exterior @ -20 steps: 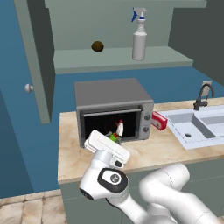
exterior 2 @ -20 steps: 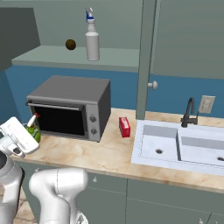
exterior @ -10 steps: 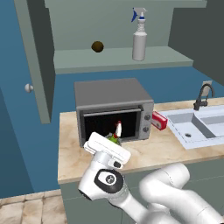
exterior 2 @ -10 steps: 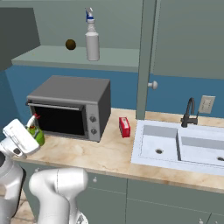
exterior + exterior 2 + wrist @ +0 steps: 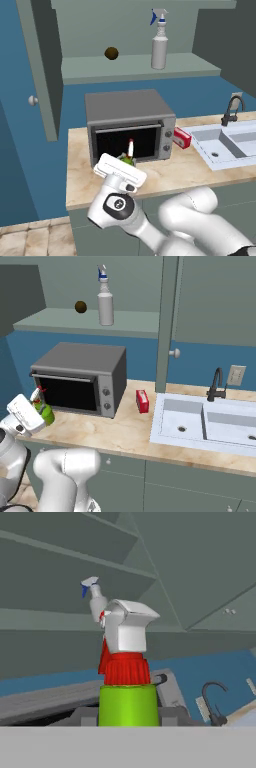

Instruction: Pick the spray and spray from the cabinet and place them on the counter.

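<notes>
A green spray (image 5: 127, 160) (image 5: 46, 414) (image 5: 129, 704) with a red-white nozzle stays upright in my gripper (image 5: 125, 163) (image 5: 39, 413), which is shut on its body. It hangs low over the front left of the beige counter (image 5: 165, 172) (image 5: 120, 431), just before the toaster oven's door; whether its base touches the slab cannot be told. The tall grey-white spray (image 5: 159, 46) (image 5: 105, 303) (image 5: 95, 598) with a blue-white nozzle stands on the shelf of the open cabinet (image 5: 135, 67) (image 5: 75, 321).
A grey toaster oven (image 5: 127, 120) (image 5: 82, 376) stands right behind the held bottle. A brown ball (image 5: 111, 53) (image 5: 80, 306) rests on the shelf. A flat red box (image 5: 182, 138) (image 5: 142, 401) lies beside the sink (image 5: 230, 142) (image 5: 205, 423). The cabinet door (image 5: 42, 65) hangs open at left.
My hand with the green spray has sunk slightly and drifted a little left in the left base view. The grey-white spray has not moved.
</notes>
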Controlling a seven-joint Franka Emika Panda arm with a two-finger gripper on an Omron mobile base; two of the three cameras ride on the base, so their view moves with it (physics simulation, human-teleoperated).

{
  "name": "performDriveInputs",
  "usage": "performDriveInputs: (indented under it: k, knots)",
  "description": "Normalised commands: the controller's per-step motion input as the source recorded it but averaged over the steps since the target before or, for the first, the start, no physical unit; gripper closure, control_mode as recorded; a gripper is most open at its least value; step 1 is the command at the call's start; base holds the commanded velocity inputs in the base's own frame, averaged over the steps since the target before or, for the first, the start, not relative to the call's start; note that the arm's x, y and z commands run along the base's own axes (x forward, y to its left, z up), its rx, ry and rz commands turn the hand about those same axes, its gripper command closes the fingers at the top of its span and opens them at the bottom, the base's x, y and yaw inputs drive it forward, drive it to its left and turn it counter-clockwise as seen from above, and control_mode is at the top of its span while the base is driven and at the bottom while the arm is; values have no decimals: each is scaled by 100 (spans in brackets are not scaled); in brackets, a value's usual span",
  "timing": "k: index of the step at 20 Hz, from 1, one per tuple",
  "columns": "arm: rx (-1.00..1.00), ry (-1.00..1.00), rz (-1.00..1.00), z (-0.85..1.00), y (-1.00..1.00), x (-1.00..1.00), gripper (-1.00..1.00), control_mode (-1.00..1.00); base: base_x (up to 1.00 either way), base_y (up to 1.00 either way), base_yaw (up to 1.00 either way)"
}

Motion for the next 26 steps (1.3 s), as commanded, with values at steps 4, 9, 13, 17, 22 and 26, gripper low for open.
performDriveInputs:
  k: [4, 9, 13, 17, 22, 26]
  knots:
    - [0, 2, -2, -30, 15, 10, 100, -100, 0, 0, 0]
    - [0, 3, -2, -36, 13, 10, 100, -100, 0, 0, 0]
    - [0, 1, -2, -32, 9, 13, 100, -100, 0, 0, 0]
    - [0, 1, -2, -27, 10, 15, 100, -100, 0, 0, 0]
    - [0, 0, -2, -25, 10, 18, 100, -100, 0, 0, 0]
    - [0, 0, -3, -26, 8, 19, 100, -100, 0, 0, 0]
